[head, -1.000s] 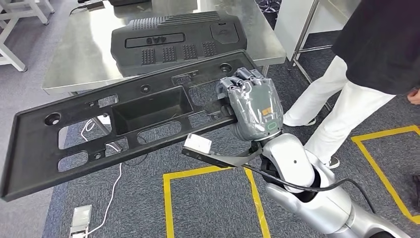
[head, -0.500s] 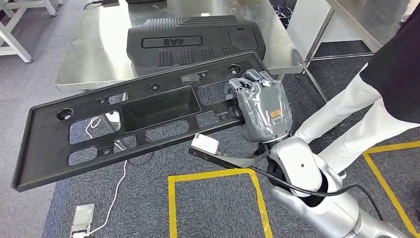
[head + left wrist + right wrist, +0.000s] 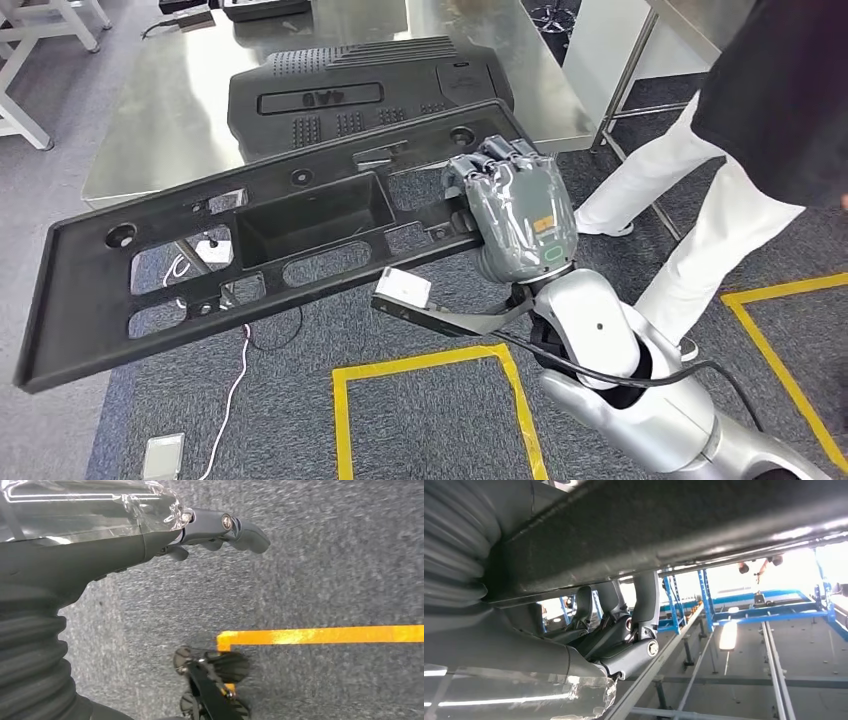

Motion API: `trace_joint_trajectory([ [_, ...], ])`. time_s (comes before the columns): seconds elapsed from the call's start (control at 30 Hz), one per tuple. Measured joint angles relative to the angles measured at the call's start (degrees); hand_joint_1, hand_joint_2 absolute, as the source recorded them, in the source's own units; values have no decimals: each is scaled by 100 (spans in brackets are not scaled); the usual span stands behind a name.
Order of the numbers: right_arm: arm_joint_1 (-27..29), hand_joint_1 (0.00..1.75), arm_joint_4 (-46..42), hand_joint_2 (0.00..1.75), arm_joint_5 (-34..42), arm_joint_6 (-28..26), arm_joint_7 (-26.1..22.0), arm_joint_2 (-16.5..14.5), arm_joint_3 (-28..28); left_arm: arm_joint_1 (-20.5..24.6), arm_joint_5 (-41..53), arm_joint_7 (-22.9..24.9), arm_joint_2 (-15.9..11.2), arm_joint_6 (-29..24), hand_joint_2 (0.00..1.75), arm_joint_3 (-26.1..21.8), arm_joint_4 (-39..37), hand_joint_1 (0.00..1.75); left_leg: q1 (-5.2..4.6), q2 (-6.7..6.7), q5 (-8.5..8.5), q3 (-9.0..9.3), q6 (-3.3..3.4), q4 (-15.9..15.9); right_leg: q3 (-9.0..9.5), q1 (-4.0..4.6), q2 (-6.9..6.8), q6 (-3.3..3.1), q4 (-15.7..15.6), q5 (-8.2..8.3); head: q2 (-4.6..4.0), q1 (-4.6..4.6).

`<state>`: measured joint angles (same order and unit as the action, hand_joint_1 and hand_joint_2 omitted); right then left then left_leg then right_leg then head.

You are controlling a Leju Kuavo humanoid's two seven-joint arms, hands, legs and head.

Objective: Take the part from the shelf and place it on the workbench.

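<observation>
The part is a long black plastic panel with a deep middle pocket and several cut-outs. My right hand grips its right end and holds it in the air, tilted down toward its left end. Its far edge hangs at the near edge of the steel workbench. From the right wrist, the panel's underside crosses the picture with my fingers hooked around its rim. My left hand hangs over the carpet with nothing in it, its fingers apart.
A second black ribbed cover lies on the workbench. A person in white trousers stands close at the right, beside another table. Yellow floor tape, a white cable and a small white box lie on the carpet.
The whole head view has swayed right, then back left, so the camera moved. My right hand still holds the panel the same way. The person has shifted stance at the right.
</observation>
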<state>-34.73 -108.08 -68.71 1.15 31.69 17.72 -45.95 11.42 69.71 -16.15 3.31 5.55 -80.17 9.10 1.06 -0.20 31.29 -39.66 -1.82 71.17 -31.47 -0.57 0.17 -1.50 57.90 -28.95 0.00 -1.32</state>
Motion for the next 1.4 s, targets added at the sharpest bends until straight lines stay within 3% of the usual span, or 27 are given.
trace_joint_trajectory([
  [0.07,-4,175,0,175,42,-2,-2,0,-3,1,1,1,-1,-1,175,0,0,0,8,-3,-455,262,0,-746,89,1,9,57,19,-91,0,-40],
  [0.1,-9,175,-1,175,66,-7,-2,-1,-3,5,2,3,-1,-2,175,0,0,0,-2,-5,-531,357,22,-1006,101,3,15,92,31,-123,0,-58],
  [0.27,-20,175,-1,175,98,-26,-17,1,-2,13,9,11,-1,-2,175,0,-1,0,-18,-12,-417,464,207,-1220,67,-9,20,244,129,-264,-1,7],
  [0.3,-24,175,-1,175,100,-29,-18,1,-1,18,10,11,-1,-2,175,0,-1,0,-9,-8,-404,499,244,-1239,-29,-13,16,264,345,-372,-1,43],
  [0.37,-21,175,-1,175,123,-39,-20,1,1,21,10,11,-1,-2,175,0,-1,0,-15,1,-358,558,302,-1249,-451,-17,10,285,1115,-660,-1,123],
  [0.4,-10,175,-1,175,141,-46,-25,1,1,20,10,11,-1,-2,175,0,-1,0,-23,3,-332,585,320,-1248,-697,-18,10,291,1496,-752,0,152],
  [0.43,2,175,0,175,162,-55,-33,1,1,18,10,11,-1,-3,175,0,-1,0,-32,1,-302,617,330,-1247,-878,-19,9,289,1722,-743,0,170],
  [0.47,11,175,0,175,179,-64,-43,2,1,17,10,11,-1,-3,175,0,-1,0,-40,-6,-271,658,332,-1247,-947,-17,10,274,1710,-605,0,188],
  [0.5,15,175,0,175,197,-78,-56,3,1,16,10,11,-1,-4,175,0,-1,0,-48,-15,-234,709,330,-1246,-906,-12,9,247,1471,-360,0,213],
  [0.57,18,175,2,175,240,-125,-90,5,1,16,10,13,2,-4,175,0,-1,0,-66,-28,-153,811,303,-1250,-650,21,8,171,702,128,0,251],
  [0.6,16,175,3,175,261,-151,-113,4,1,17,9,14,3,-4,175,0,-1,0,-69,-30,-122,839,278,-1252,-531,45,5,142,400,239,0,263],
  [0.7,13,175,7,175,286,-202,-154,-1,-3,23,7,16,7,-8,175,0,-1,0,-61,-22,-79,864,189,-1283,-414,83,10,98,148,195,0,259],
  [0.8,11,175,9,175,287,-211,-154,-5,-7,37,6,22,6,-10,175,0,-1,0,-64,-14,76,829,94,-1072,-300,24,0,47,33,179,-1,225],
  [0.83,10,175,9,175,288,-213,-154,-13,-9,41,7,24,2,-11,175,0,-1,0,-57,-12,205,703,68,-791,-251,11,-9,26,6,164,-1,191],
  [0.9,19,175,9,175,291,-218,-155,-27,-14,39,15,25,-4,-13,175,0,-1,0,-40,-10,472,273,28,-25,-178,10,-22,-10,-2,108,-1,112],
  [0.93,33,175,9,175,290,-220,-155,-33,-16,32,24,26,-7,-11,175,0,-1,0,-28,-10,505,82,10,251,-139,9,-23,-15,-1,73,0,88],
  [0.97,51,175,11,175,288,-221,-156,-37,-20,26,34,28,-7,-7,175,0,-1,0,-13,-10,425,-29,-6,342,-93,7,-21,-13,0,37,0,68],
  [1.0,68,175,13,175,286,-221,-159,-42,-24,24,43,30,-10,-1,175,1,-1,0,3,-10,217,-30,-19,194,-38,3,-17,-2,2,-4,0,48],
  [1.07,89,175,16,175,280,-222,-168,-52,-33,27,51,33,-18,11,175,2,-1,0,26,-12,-306,201,-31,-523,82,-3,-8,45,11,-103,0,8],
  [1.1,88,175,18,175,276,-225,-173,-60,-36,29,54,34,-22,18,175,3,-1,0,20,-15,-467,322,-26,-850,122,0,1,78,23,-149,0,-14],
  [1.13,86,175,20,175,272,-227,-181,-70,-37,32,56,38,-24,23,175,4,-1,0,12,-15,-517,397,-3,-1052,138,5,8,112,30,-179,0,-25],
  [1.27,82,175,21,175,255,-233,-227,-93,-39,33,59,51,-29,28,175,10,-1,0,-12,-14,-421,476,149,-1215,143,-11,8,240,52,-268,0,28],
  [1.33,76,175,20,175,249,-233,-238,-93,-39,41,58,51,-30,28,175,22,-1,0,8,-9,-399,545,220,-1263,-46,-23,3,291,481,-489,0,91],
  [1.4,87,175,20,175,247,-234,-240,-93,-40,44,58,51,-31,28,175,36,-1,0,4,-3,-358,593,265,-1270,-522,-27,1,313,1315,-778,0,166],
])
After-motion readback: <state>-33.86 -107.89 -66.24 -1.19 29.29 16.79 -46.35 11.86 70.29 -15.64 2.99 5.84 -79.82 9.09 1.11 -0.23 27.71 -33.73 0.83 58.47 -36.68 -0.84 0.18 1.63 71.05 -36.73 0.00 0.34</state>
